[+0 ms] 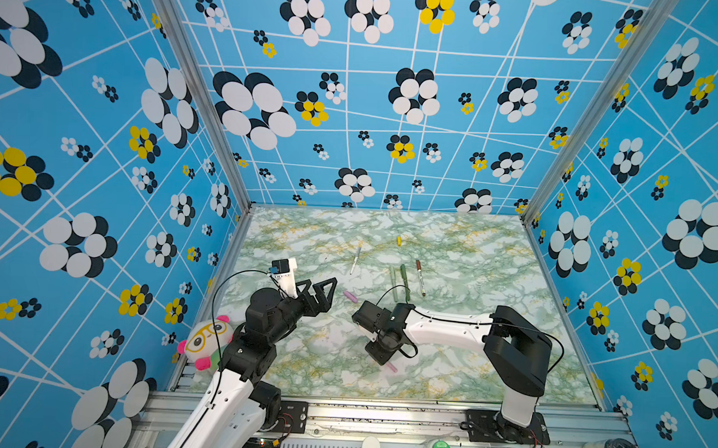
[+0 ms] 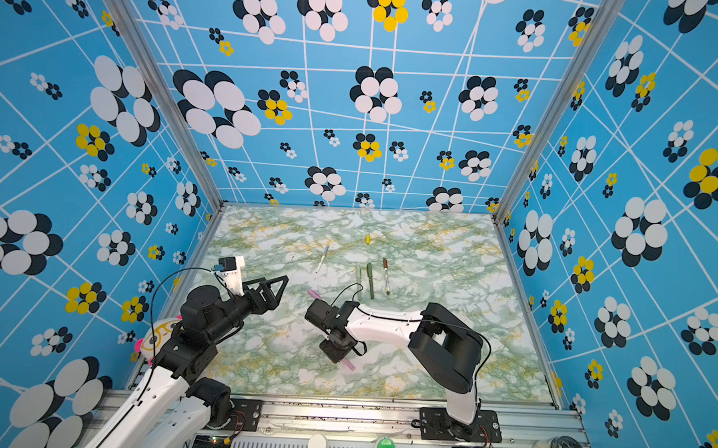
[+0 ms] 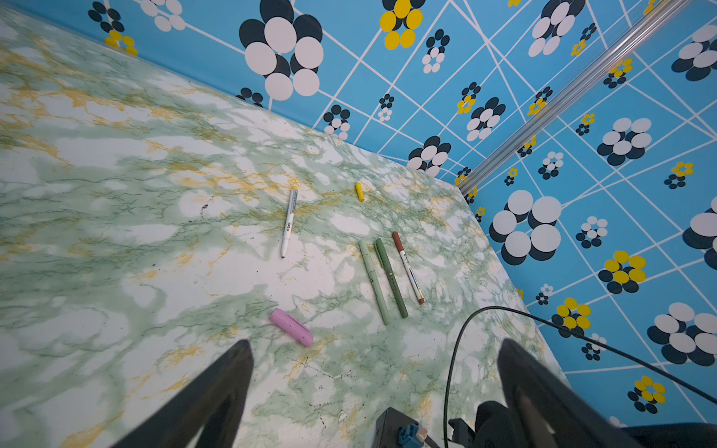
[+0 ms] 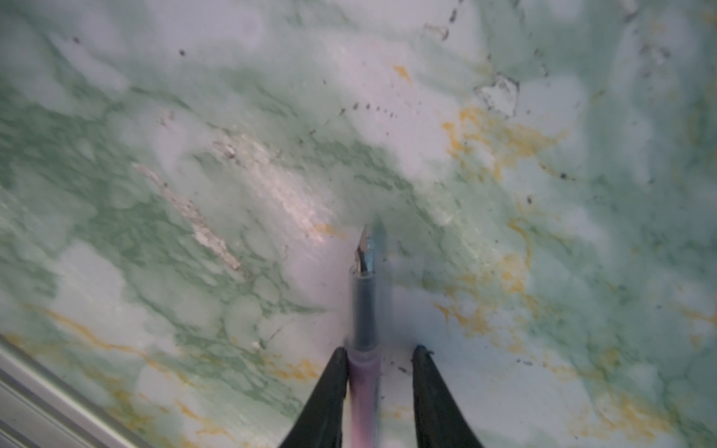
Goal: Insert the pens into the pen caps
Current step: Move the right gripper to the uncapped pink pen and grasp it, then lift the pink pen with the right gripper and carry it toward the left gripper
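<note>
The right end effector [image 4: 380, 351] is low over the pink pen [image 4: 364, 384] on the bench [image 4: 194, 116]. Its fingers are apart and straddle the barrel: one touches it and the other stands just clear, so the pen looks not yet clamped. The bare nib points out ahead of the fingers, likely so it can be steered into a cap. The left end effector [image 1: 332, 295] hovers wide apart with the pink cap [image 1: 350, 295] just ahead of its fingertips, probably waiting to take it. Farther beyond lie the white-yellow pen [image 3: 288, 223] and the yellow cap [image 3: 359, 192], not yet joined.
</note>
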Controlling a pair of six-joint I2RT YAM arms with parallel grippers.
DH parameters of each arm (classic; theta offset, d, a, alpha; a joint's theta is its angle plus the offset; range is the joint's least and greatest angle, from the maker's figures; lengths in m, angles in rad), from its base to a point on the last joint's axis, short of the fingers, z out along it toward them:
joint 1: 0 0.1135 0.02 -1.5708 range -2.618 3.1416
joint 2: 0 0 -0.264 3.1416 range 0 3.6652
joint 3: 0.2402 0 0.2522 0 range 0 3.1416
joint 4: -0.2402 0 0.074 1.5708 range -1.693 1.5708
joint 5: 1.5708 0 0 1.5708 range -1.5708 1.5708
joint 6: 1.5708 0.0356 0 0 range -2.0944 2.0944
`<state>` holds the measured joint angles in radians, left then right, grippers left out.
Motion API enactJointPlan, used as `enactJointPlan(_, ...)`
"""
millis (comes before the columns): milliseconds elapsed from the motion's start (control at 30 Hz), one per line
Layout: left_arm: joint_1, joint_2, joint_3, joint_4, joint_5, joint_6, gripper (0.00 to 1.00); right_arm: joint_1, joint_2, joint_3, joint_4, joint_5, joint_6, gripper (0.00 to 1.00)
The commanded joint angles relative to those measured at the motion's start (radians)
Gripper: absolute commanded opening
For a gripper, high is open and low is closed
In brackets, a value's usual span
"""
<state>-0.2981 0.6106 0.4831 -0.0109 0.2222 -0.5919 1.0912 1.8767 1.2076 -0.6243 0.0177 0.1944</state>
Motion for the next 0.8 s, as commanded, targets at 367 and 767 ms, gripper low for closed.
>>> enactJointPlan(367,0.011,0.0,0.002,0.014,0.029,-0.001,0.99,0.009,0.087,0.022,-0.02,0.076,0.038,0.13)
enactJointPlan(767,0.012,0.113,0.035,0.109,0.074,0.012,0.99,-0.132,-0.123,-0.025,0.085,0.072,0.081,0.06)
